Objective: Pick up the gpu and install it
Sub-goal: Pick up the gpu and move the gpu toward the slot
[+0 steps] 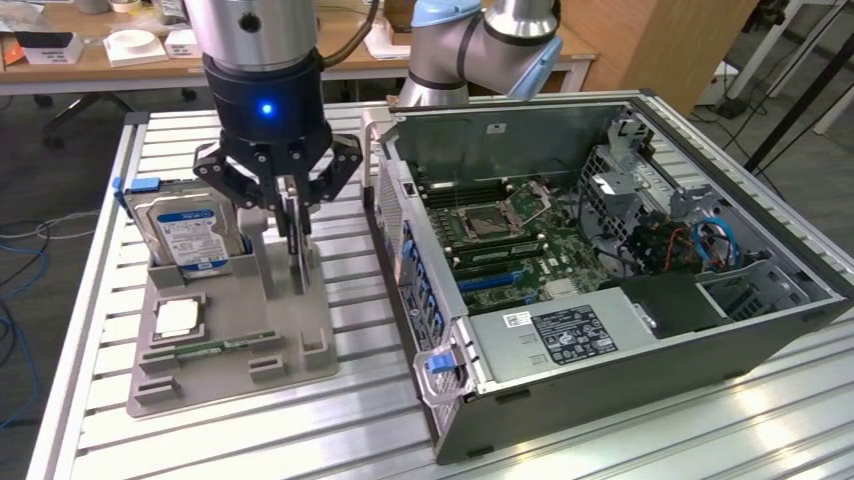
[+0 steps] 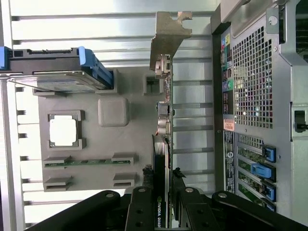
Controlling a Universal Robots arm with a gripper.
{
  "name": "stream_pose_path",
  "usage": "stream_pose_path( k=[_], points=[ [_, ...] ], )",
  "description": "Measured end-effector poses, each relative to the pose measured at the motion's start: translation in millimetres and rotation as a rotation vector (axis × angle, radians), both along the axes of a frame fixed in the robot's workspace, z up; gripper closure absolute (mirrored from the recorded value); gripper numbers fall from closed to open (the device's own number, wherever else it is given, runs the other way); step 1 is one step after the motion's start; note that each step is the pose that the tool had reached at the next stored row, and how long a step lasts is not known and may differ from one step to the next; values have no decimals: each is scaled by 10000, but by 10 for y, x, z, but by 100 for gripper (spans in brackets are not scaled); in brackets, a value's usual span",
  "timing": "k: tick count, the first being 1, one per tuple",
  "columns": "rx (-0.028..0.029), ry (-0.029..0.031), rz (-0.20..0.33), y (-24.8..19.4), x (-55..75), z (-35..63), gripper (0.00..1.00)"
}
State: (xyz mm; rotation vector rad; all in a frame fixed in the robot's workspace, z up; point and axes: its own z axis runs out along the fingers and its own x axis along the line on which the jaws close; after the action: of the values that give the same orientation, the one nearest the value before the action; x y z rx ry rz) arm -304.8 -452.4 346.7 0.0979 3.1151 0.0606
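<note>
The fingers (image 2: 142,197), set narrowly apart, clamp the top edge of the gpu (image 2: 162,144). It stands upright on the grey holder (image 1: 227,335) on the desk (image 1: 667,445). The gpu shows edge-on, and its lower edge is hard to make out.

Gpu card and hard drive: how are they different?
The gpu card is thin and dark with a silvery bracket; the hard drive is thicker and silver, with a blue-white label. The gripper pinches the gpu card; the hard drive is not held. Both stand in the gray holder.
</note>
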Motion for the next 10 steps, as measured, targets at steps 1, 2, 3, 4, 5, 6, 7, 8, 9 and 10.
stream_pose_path(
  k=[1, 2, 3, 4, 5, 6, 7, 8, 9, 10],
  points=[
    [0, -1, -1, 0, 0, 7, 74],
    [1, -1, 0, 0, 0, 14, 74],
    [0, 0, 0, 0, 0, 22, 74],
    [0, 0, 0, 0, 0, 29, 74],
    [0, -1, -1, 0, 0, 36, 74],
    [-1, 0, 0, 0, 0, 44, 74],
    [0, 0, 0, 0, 0, 51, 74],
    [0, -1, 0, 0, 0, 58, 74],
    [0, 0, 0, 0, 0, 65, 74],
    [0, 0, 0, 0, 0, 72, 74]
  ],
)
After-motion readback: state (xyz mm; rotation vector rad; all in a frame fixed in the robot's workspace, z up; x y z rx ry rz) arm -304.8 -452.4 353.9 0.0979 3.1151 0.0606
